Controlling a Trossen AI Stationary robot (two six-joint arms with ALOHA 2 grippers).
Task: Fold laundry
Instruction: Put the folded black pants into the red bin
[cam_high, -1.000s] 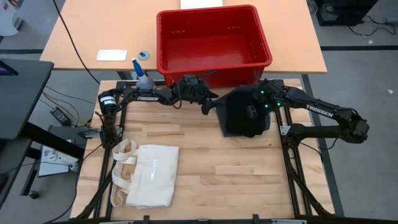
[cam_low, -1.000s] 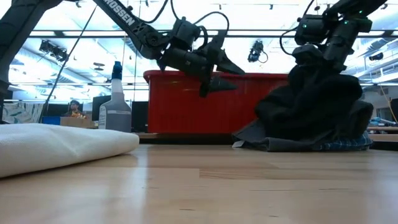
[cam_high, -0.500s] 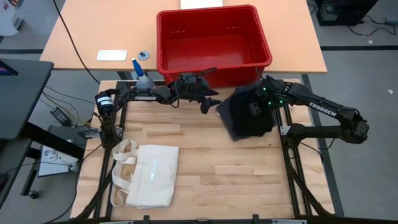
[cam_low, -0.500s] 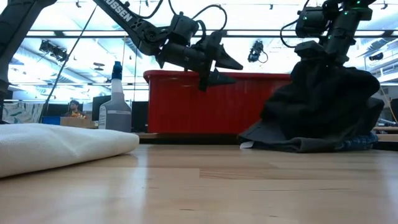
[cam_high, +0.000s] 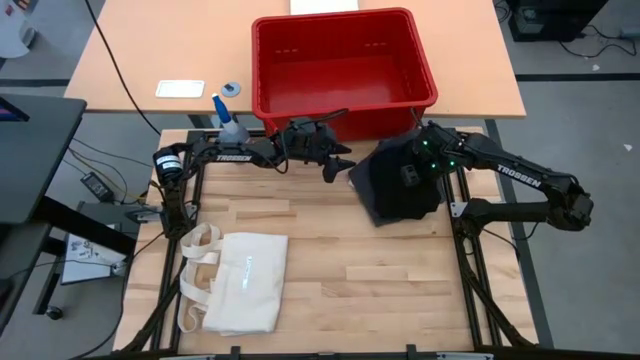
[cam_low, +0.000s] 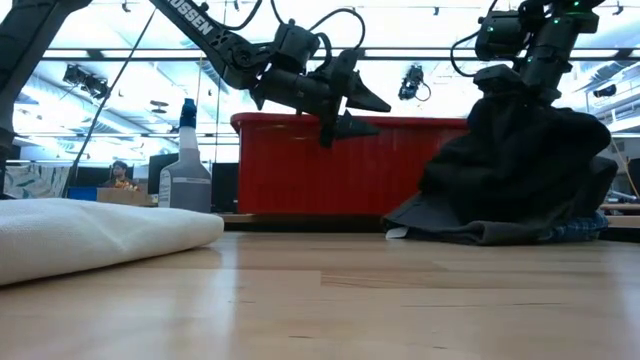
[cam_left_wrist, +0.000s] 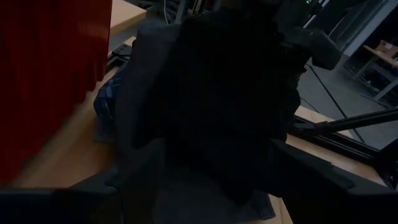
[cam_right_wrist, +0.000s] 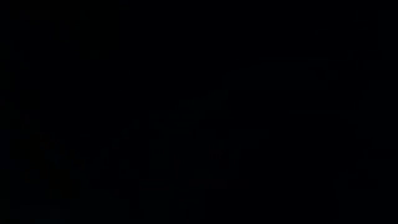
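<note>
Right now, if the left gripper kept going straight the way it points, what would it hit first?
Probably the dark garment pile: the left gripper, jaws open, points at it from beside the red basket. How far apart they are is unclear.

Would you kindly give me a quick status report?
Left tool open, hovering by red basket. Right tool atop dark laundry pile, grip unclear. Nothing blocking.
</note>
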